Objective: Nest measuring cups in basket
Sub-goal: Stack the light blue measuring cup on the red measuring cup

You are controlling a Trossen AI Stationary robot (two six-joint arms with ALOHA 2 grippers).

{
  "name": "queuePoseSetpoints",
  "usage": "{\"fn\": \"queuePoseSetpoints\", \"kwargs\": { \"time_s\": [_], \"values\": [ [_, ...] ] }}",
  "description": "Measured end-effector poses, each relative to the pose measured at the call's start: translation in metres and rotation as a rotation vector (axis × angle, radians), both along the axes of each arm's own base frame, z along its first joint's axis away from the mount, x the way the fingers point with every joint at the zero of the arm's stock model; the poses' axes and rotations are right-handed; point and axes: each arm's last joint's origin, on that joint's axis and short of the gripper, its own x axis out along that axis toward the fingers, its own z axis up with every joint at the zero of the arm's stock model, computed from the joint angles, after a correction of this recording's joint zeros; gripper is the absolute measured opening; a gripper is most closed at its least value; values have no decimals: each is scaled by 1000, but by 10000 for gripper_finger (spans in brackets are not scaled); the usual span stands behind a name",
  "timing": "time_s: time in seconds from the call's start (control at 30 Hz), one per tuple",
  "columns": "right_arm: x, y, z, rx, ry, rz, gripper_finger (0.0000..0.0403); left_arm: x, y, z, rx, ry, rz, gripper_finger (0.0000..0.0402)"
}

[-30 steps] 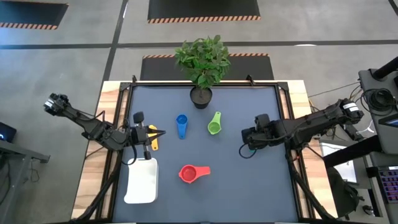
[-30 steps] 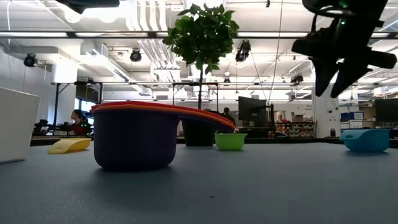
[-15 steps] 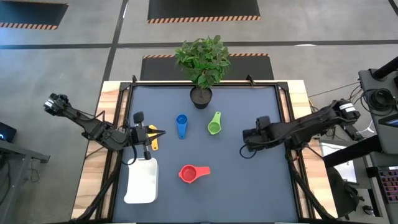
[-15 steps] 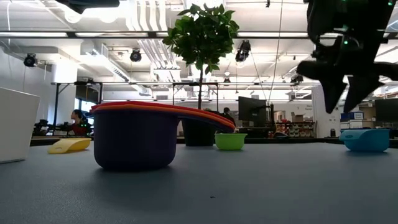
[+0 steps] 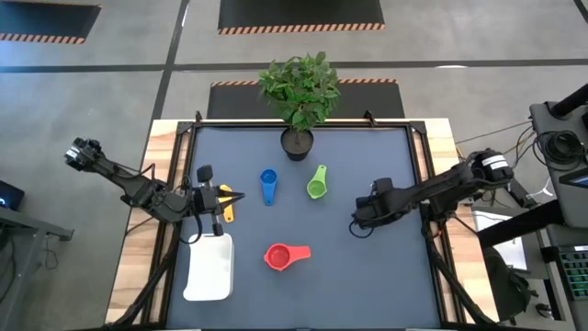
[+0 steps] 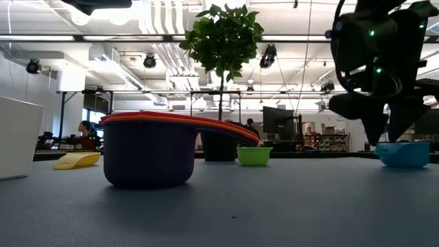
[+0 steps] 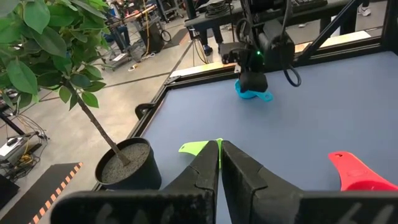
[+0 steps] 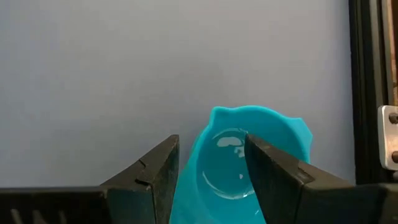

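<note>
Dark blue counter in an open workshop, potted plant at back. Teal cup, glossy, sits upright at counter's right, between the right gripper's part-open jaws. Left gripper clenched, empty, near white basket.

You will find no text, label, brand, number or sign that can be read in any of these views. The screens and fittings in the room behind the desk are too small and too far off for you to make out any lettering on them.
</note>
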Motion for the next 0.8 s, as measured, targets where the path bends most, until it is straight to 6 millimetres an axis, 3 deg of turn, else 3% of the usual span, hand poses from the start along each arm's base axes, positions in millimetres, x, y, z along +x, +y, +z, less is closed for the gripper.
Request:
{"fn": "queuePoseSetpoints", "kwargs": {
  "time_s": [0.4,0.8],
  "values": [
    [2,0,-5,-3,15,0,134,0,0,0,0,0,0,0],
    [5,1,-15,-3,38,18,57,0,0,0,1,1,0,0]
  ]
}}
